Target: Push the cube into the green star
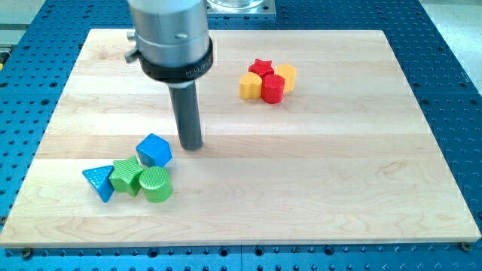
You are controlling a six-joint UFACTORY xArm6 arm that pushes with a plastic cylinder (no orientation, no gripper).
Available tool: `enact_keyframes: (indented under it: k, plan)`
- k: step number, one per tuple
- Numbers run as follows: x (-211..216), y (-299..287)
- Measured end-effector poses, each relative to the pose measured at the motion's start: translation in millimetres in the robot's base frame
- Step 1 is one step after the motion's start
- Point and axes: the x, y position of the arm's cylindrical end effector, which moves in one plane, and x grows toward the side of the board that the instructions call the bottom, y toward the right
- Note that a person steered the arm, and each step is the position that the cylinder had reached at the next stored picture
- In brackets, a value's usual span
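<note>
A blue cube point(154, 150) sits on the wooden board at the lower left. Just below and left of it lies a green star point(126, 175), touching or nearly touching the cube's lower corner. My tip point(192, 145) rests on the board just right of the cube and slightly above it, with a small gap between them.
A blue triangle point(99, 182) lies left of the green star, and a green cylinder point(155, 185) lies right of it. At the upper right a cluster holds a red star point(261, 68), a yellow block point(250, 86), a red cylinder point(273, 89) and a yellow cylinder point(286, 75).
</note>
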Motion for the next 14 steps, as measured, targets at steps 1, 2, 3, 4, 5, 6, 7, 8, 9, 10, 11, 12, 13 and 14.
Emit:
enact_keyframes:
  k: [1,2,3,4,5,6,7,8,9,10,11,12,13,14]
  plan:
    - [16.4,-24.1]
    - [24.1,-24.1]
    - [24.2,-24.1]
    - [24.2,-24.1]
    - [16.5,11.1]
    - [-19.7,130.2]
    - [-23.1,151.5]
    - [-22.9,151.9]
    - [-22.9,151.9]
    - [-4.2,153.3]
    - [31.5,156.9]
    - [31.9,156.9]
    - [32.2,156.9]
    - [37.6,159.5]
